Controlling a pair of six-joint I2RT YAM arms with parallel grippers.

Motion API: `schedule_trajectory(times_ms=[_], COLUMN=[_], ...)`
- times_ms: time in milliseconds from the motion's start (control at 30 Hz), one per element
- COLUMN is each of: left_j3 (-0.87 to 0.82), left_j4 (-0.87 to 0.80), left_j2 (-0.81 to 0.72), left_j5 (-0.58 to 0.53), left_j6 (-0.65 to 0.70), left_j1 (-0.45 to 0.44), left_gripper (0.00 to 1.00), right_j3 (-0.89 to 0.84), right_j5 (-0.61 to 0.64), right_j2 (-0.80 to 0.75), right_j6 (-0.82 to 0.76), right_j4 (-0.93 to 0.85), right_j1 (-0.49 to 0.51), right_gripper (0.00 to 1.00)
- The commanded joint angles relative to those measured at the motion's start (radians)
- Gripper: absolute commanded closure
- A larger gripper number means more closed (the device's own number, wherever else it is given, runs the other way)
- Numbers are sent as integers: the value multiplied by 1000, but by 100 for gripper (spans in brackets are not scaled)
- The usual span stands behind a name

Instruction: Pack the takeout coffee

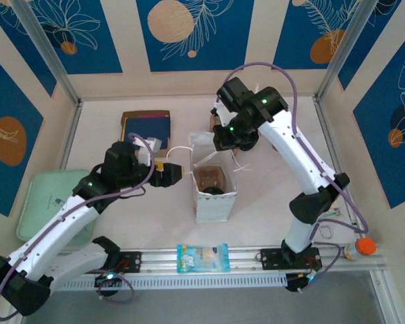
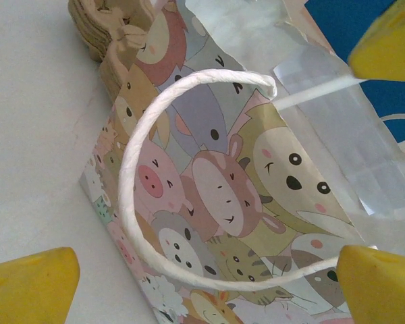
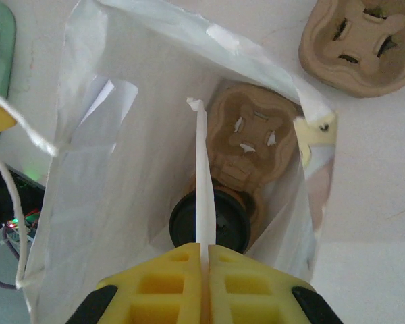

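**Late stage of packing.** We see the paper bag (image 1: 213,208) standing upright between the two arms, its mouth open. The takeout coffee (image 3: 223,226) sits at the bottom of the bag. It appears to be seated in one well of a pulp carrier (image 3: 253,131) that lies on the bag's floor. We judge the main step, getting the cup inside, as done.

The cup shows a dark round top with a band of kraft-brown wall at its edge. A white strip (image 3: 201,169) crosses it, so we cannot tell whether that top is a lid or shadow. The cup looks upright, and we see no spill on the bag's white lining.

The right gripper (image 3: 204,255), over the bag's far rim, is pinched tight on the white strip, which runs down into the bag's mouth. We cannot tell whether this is a fold of the bag's wall or a loose slip. The left gripper (image 2: 202,293), just beside the bag's left face, is spread wide and holds nothing. The cord handle (image 2: 131,196) lies between its fingers (image 2: 30,287).

What is left, in our judgement, is to let go of the strip and draw both arms clear of the bag. A stack of carriers (image 3: 317,34) lies beyond the bag.
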Motion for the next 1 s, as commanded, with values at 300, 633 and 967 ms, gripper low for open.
schedule_trajectory(times_ms=[300, 633, 967], left_j3=[35, 41, 46], left_j4=[-42, -64, -79], left_j2=[-34, -56, -68], left_j5=[-30, -41, -50], left_j6=[24, 24, 25], left_j1=[-11, -11, -12], left_gripper=[3, 3, 3], right_j3=[138, 164, 279], right_j5=[-1, 12, 98], right_j2=[104, 144, 153], right_j6=[-61, -59, -27], right_j4=[-60, -54, -84], right_j1=[17, 23, 37], right_gripper=[90, 83, 72])
